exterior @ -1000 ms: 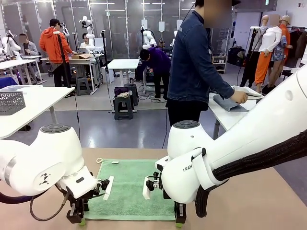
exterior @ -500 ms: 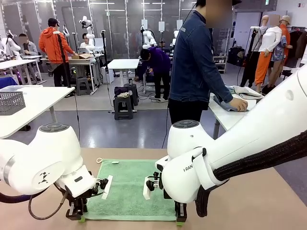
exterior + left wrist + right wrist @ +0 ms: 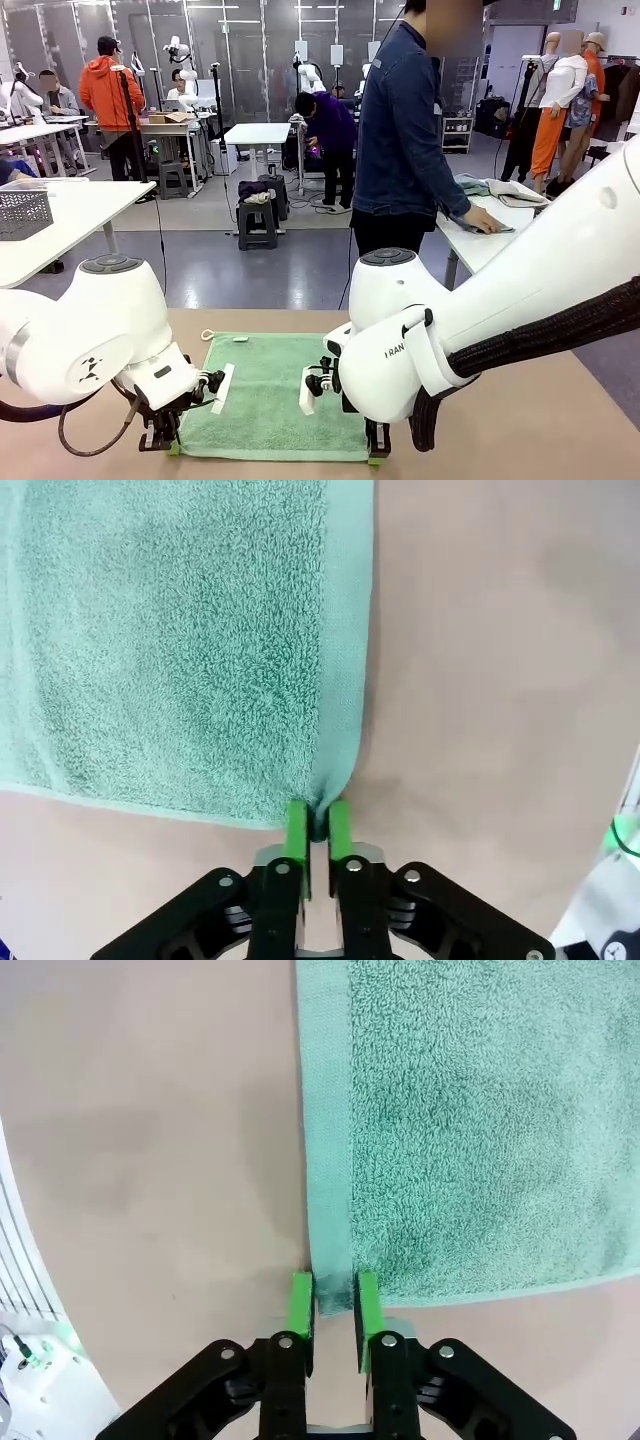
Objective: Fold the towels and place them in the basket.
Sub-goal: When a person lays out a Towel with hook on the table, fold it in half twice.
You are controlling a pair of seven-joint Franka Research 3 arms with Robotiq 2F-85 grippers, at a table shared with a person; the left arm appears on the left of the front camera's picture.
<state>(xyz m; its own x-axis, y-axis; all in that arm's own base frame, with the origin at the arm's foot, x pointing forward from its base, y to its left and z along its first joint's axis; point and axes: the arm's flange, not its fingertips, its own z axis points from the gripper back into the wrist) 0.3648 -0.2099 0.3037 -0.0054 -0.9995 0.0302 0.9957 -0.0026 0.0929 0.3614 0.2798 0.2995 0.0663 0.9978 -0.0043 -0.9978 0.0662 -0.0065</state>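
Observation:
The mint green towel [image 3: 270,390] lies flat on the tan table, its white loop at the far left corner. My left gripper [image 3: 160,438] is down at the towel's near left corner. In the left wrist view, this gripper [image 3: 318,825] is shut on that corner of the towel [image 3: 180,640], with the cloth bunched between the pads. My right gripper [image 3: 378,455] is at the near right corner. In the right wrist view, its jaws [image 3: 333,1305] stand a narrow gap apart, astride the hem of the towel [image 3: 470,1130], which lies flat between them. A grey lattice basket [image 3: 22,212] sits on a white table at far left.
A person in a denim jacket [image 3: 405,130] stands past the table's far edge, turned to a white side table [image 3: 480,250] at the right, one hand pressed on a cloth [image 3: 490,187] there. Bare tan tabletop [image 3: 560,420] flanks the towel.
The left jaws have closed onto the towel's corner, bunching it. The right jaws have narrowed around the other near corner. The person's hand has shifted on the side table.

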